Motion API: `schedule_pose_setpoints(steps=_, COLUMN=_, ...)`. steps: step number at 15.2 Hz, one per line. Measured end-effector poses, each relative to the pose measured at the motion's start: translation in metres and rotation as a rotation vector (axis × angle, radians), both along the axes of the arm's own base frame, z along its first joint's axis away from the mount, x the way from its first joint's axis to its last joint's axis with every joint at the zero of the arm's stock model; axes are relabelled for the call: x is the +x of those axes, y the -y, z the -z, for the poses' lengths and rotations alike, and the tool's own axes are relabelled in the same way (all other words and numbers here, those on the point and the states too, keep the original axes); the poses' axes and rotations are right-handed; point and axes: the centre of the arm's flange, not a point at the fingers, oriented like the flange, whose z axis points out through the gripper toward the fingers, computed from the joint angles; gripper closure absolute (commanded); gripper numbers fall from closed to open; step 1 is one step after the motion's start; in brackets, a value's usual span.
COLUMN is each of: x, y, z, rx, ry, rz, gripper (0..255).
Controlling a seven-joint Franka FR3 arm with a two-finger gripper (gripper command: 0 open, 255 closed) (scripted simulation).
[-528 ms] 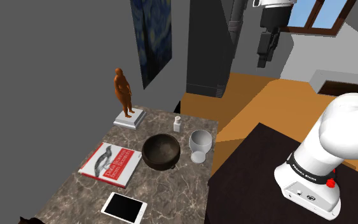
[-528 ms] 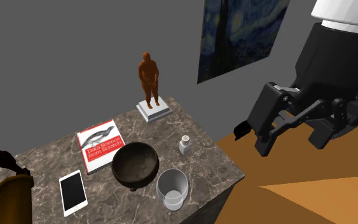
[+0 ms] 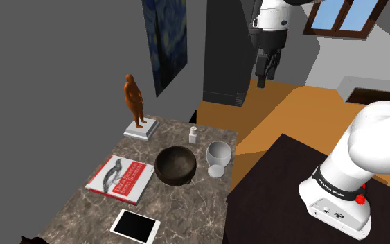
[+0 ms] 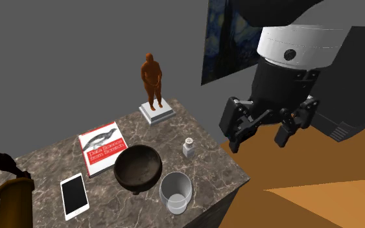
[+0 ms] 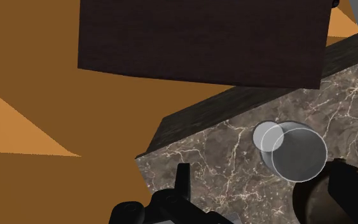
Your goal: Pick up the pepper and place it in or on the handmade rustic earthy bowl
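Marbled brown tabletop (image 3: 179,208) is carrying all task items. Pepper, rendered as a small pale shaker (image 3: 193,134), is standing upright near the table's far edge in the shoulder view. It is sitting between the plinth of the orange figurine (image 3: 134,100) and the clear glass (image 3: 217,158), touching neither. Dark rough bowl (image 3: 176,165) is sitting empty just in front of the shaker, with the glass just beside it on the shoulder view's right. Red-and-white book (image 3: 120,178) and tablet (image 3: 135,227) are lying farther toward the near end, well out of the way.

Gripper (image 4: 260,137) is hanging high in the air, off past the table's far edge and over the orange floor. Its fingers are standing spread apart and pinching nothing. Wrist view is looking down on the table corner, the glass and a slice of the bowl's rim.

Judgement: the approach step is in hand and the pick is not yet begun.

Next move is calling for travel back over the table and down onto the shaker, with the spread fingers straddling its narrow body before pressing together. Clearance is looking tight, with bowl and glass both near the shaker, so a straight vertical descent seems safest. The carry afterwards should be short, since the bowl is sitting so near.
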Motion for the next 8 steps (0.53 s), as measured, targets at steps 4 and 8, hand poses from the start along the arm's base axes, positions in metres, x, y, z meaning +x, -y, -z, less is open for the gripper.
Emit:
schedule_pose_setpoints(steps=4, x=0.035, y=-0.019, z=0.036, rx=-0.013, ry=-0.003, rz=0.005, gripper=0)
schedule_pose_setpoints(steps=8, x=0.074, y=-0.034, z=0.073, rx=-0.027, ry=-0.005, rz=0.012, gripper=0)
